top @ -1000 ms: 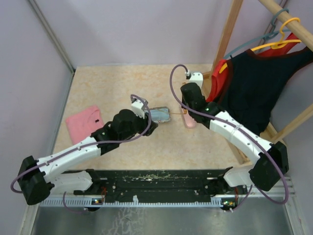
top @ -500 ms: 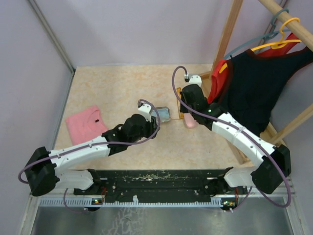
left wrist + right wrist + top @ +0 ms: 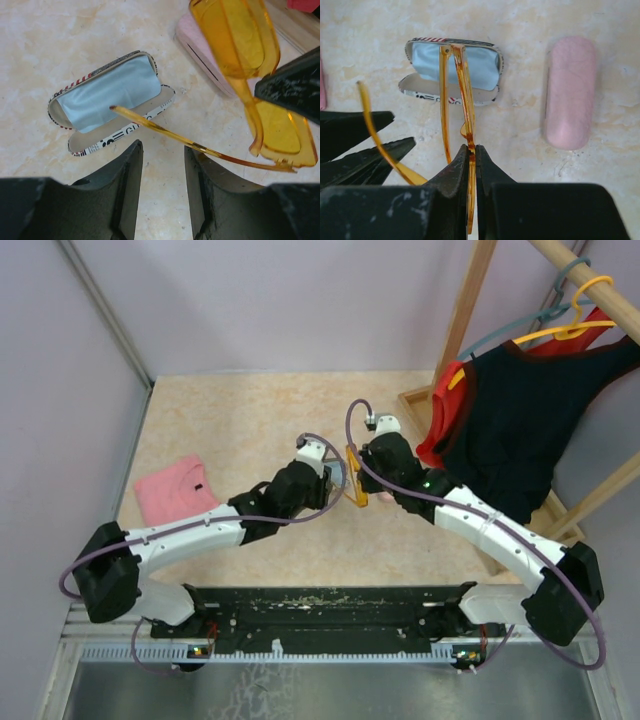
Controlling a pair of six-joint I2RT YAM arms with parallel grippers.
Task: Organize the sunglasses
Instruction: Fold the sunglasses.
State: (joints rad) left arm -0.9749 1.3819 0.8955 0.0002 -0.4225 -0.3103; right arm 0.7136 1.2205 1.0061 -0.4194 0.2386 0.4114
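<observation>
My L arm now sits closer in: L gripper [image 3: 162, 150] agape under orange sunglasses [image 3: 240, 40], R gripper [image 3: 472, 150] clamped on them; case [image 3: 125, 132] print unreadable.

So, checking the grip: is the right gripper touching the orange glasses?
Touching. The right wrist view shows the right gripper closed on the orange glasses, a finger pressed against each side.

- One pair of sunglasses [image 3: 240, 45] in view, with an orange translucent frame, at the right gripper [image 3: 472, 150].
- Two cases: one printed case [image 3: 100, 90] ahead of the left gripper [image 3: 162, 147], and one pink case [image 3: 570, 92] ahead and to the right of the right gripper.
- Two grippers, one per arm.
- One pink cloth [image 3: 172, 490], well left of the left gripper.
- Two hangers: one yellow hanger [image 3: 560, 335] and one teal hanger [image 3: 505, 337].
- Two garments: one black garment [image 3: 510, 430] and one red garment [image 3: 447, 420].
</observation>
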